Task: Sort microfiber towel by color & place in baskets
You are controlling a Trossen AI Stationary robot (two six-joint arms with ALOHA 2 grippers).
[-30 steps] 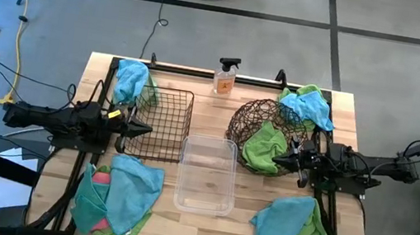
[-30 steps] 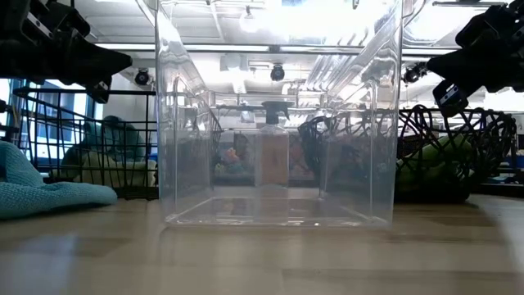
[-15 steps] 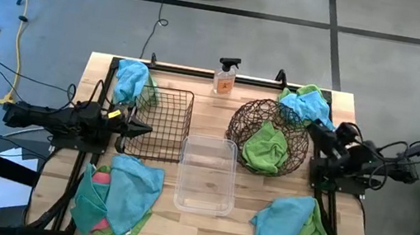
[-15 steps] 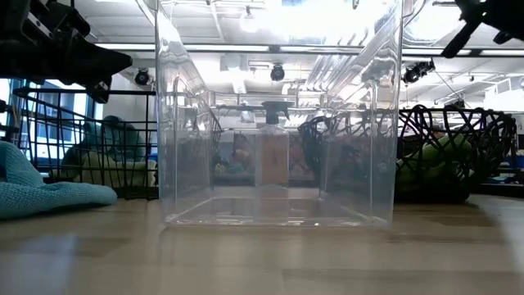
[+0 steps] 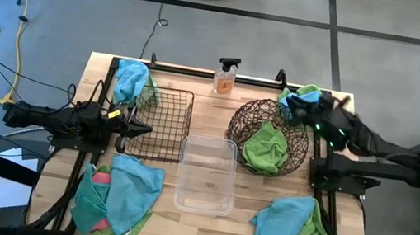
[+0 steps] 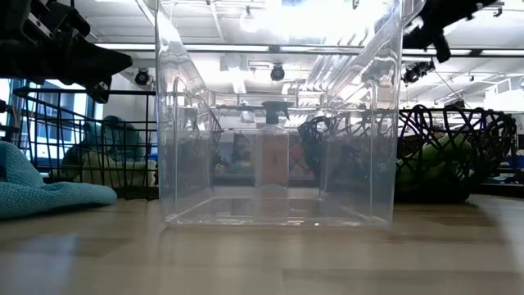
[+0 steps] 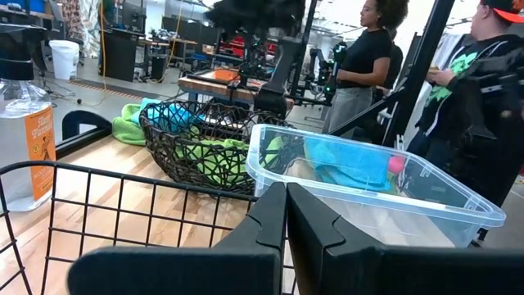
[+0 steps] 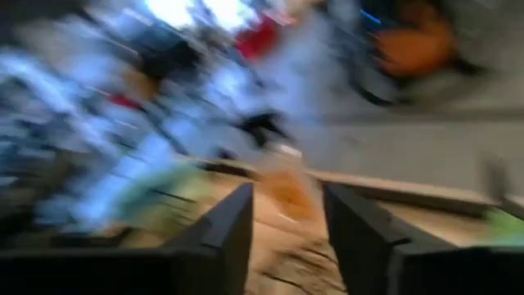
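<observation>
Over the far right corner, the right gripper (image 5: 299,106) hangs above a teal and green towel pile (image 5: 309,99), its fingers (image 8: 225,233) parted and empty in its blurred wrist view; the left gripper (image 5: 144,130), pressed shut, sits at the wire basket (image 5: 161,123); the high view shows the lime towel (image 5: 265,148) inside the woven basket (image 5: 239,126); the low view mostly shows the clear tub (image 6: 274,123).

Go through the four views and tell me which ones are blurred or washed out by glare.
Right wrist view: heavy motion blur, only the open right gripper reads clearly. Low view: ceiling lights glare through the clear tub, whose walls warp the spray bottle behind. Left wrist view: sharp on the woven basket; the shut left gripper looms dark. High view: evenly lit, sharp.
</observation>
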